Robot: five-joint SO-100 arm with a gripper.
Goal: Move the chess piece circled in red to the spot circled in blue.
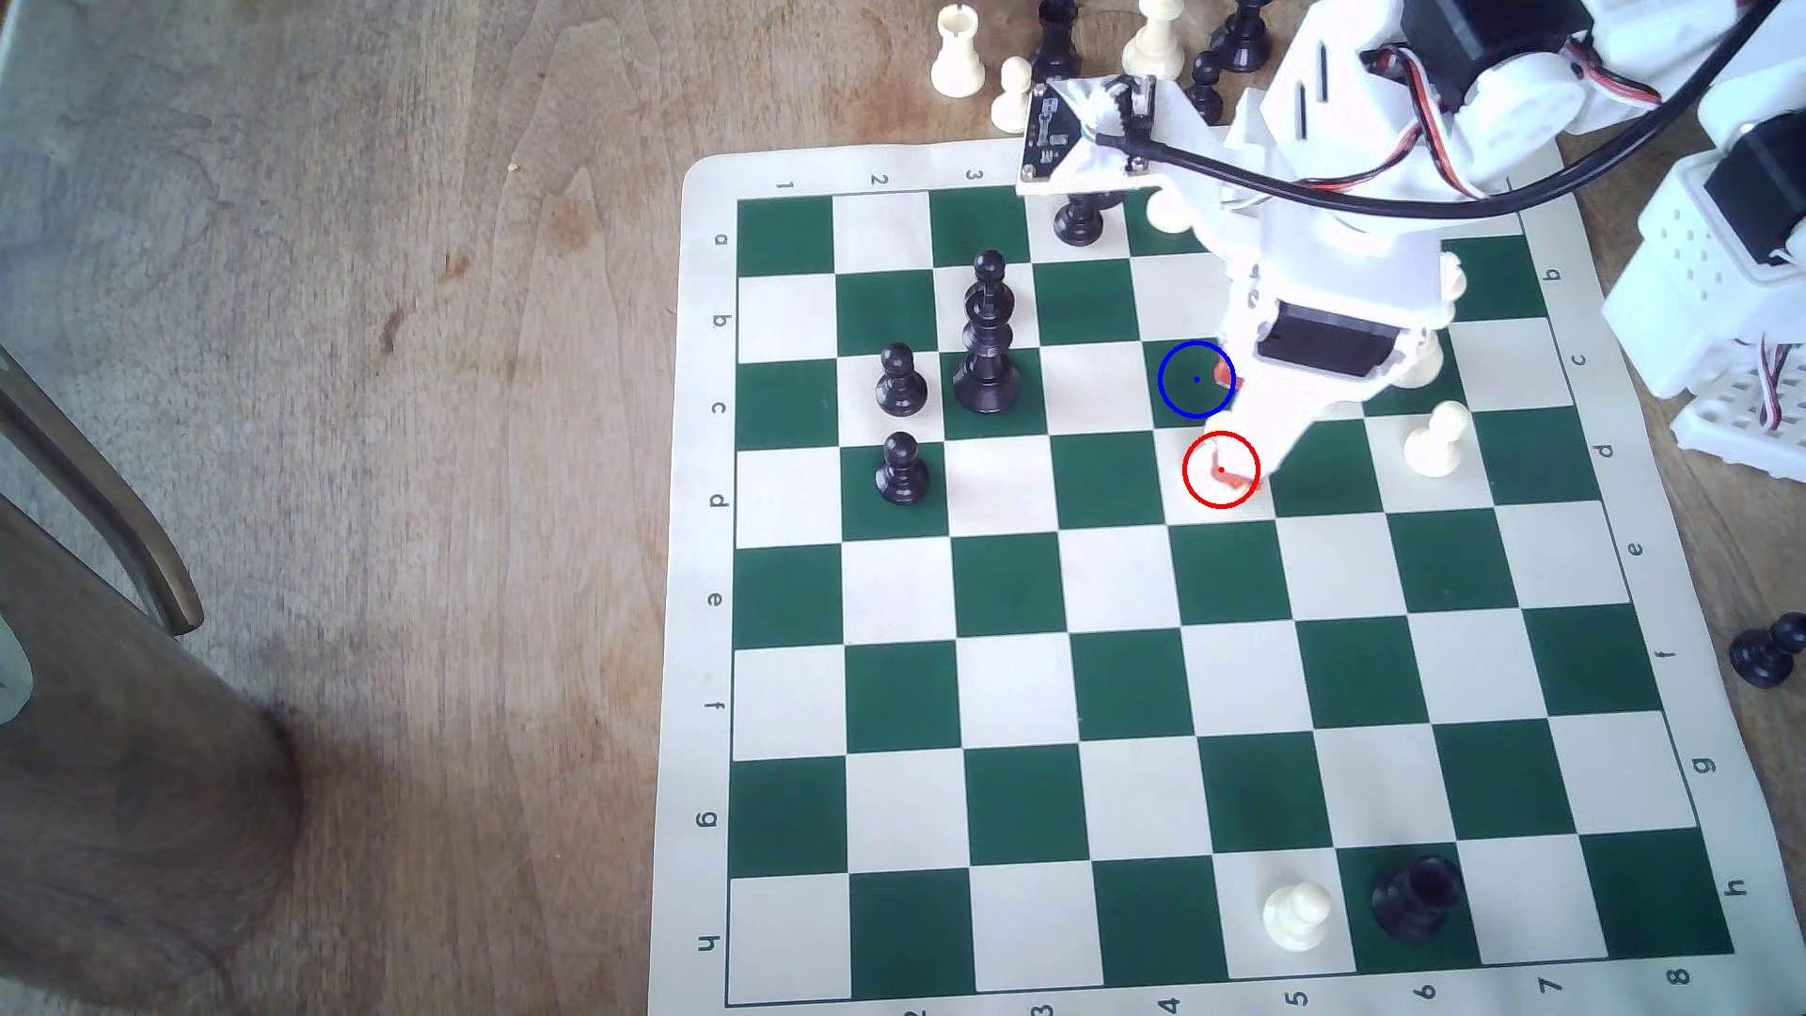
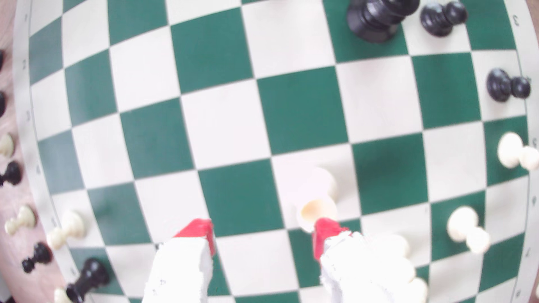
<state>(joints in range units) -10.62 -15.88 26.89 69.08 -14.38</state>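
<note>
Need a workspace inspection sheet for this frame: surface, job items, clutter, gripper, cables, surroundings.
Surface: green-and-cream chess mat on a wooden table.
Job's things: white rook upright on a cream square, beside one red fingertip; blue-ringed green square holds no piece.
Clutter: black king, black pawns and white pawns on the mat; spare pieces off it.
Gripper: gripper open, low by the rook, not gripping it.
Cables: black cable draped across the arm.
Surroundings: dark wooden furniture at the exterior view's left.

I'm seeing the cream-white rook (image 2: 318, 201) standing upright on a cream square, cup-like rimmed top showing, wide round base, the blue-ringed dark green square (image 1: 1187, 391) lying empty at its 11 o'clock in the exterior view, adjoining.
</note>
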